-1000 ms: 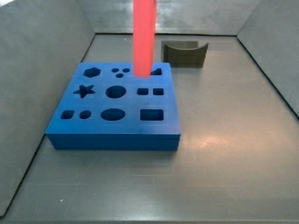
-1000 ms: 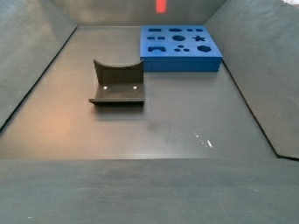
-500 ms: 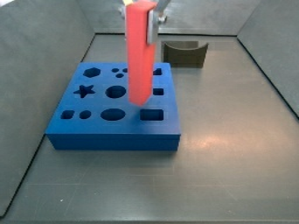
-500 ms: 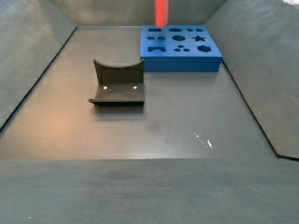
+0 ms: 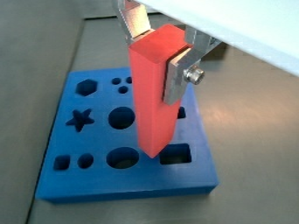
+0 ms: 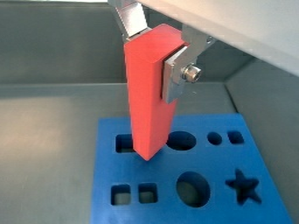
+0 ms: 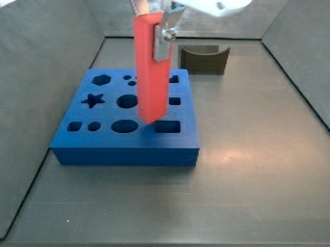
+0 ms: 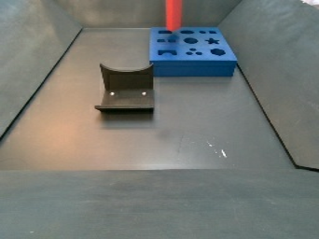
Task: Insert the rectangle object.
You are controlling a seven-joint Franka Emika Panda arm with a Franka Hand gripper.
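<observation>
Rectangle object (image 5: 156, 92): long red bar, upright, pinched near its upper end between the silver fingers (image 5: 179, 72) of the tool (image 5: 158, 44). Wrist view: the bar's lower end hangs over the blue block (image 5: 93, 179), just beside the square hole (image 5: 176, 155); whether it touches the block cannot be told from this view.

Wrist view: same bar (image 6: 149, 92) in the tool (image 6: 158, 45), one finger plate (image 6: 177, 72) pressed flat on the bar's side, with a screw showing. The bar's lower end sits over the blue block (image 6: 257, 214) near a round hole (image 6: 180, 140). A star hole (image 6: 243, 185) and an oval hole (image 6: 193, 188) lie lower in the frame.

Side view: the bar (image 7: 150, 68) stands vertical at frame centre-top, gripped by the tool (image 7: 157, 13) at the upper edge. Its lower end reaches the block (image 7: 126, 145) by the square hole (image 7: 168, 124). Dark olive curved-top block (image 7: 204, 59) lies behind, upper right, apart from the blue block, on the grey worktop (image 7: 258, 183).

Side view: only the bar's lower part (image 8: 173, 13) shows at the top edge, above the blue block (image 8: 193, 50); the tool is out of frame here. Olive block (image 8: 125, 89) sits left of centre, well apart.
</observation>
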